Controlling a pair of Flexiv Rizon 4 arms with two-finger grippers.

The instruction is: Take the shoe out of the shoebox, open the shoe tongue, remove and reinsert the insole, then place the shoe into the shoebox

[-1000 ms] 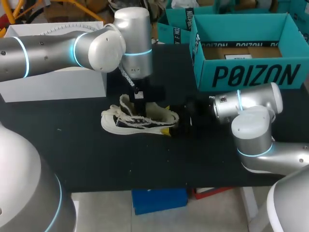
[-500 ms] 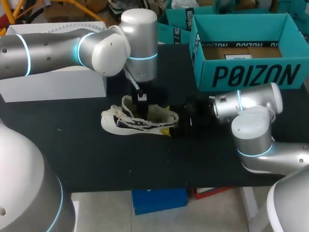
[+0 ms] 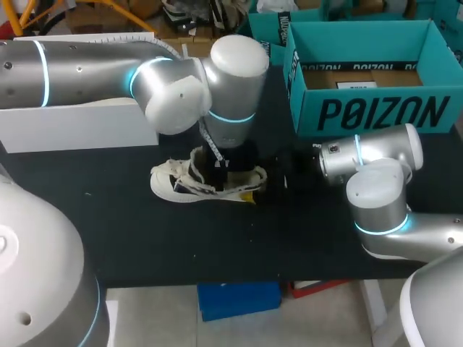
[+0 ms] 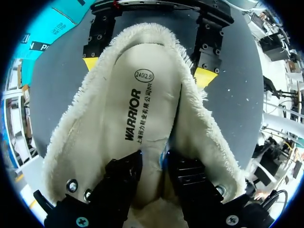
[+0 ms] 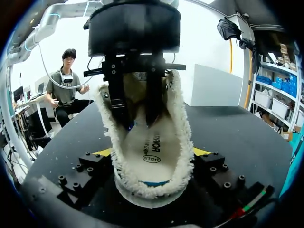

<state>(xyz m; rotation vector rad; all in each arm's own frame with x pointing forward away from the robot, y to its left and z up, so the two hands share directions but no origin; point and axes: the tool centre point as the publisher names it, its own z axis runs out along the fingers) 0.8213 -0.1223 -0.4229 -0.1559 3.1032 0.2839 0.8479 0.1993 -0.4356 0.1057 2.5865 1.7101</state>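
On the black counter, apart from the teal shoebox, the fleece-lined shoe is sitting on its sole. The right end effector is clamping the heel from both sides, fingers spread wide. The left end effector is reaching inside, nearly closed, pinching a crease of the insole. I'd be peeling it up slowly toward the heel, lest the fleece snag.

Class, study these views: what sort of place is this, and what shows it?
Probably a robotics lab workstation: a left arm and a right arm share a black table, the right end effector clamps a fleece-lined shoe, and an open teal shoebox stands behind it.
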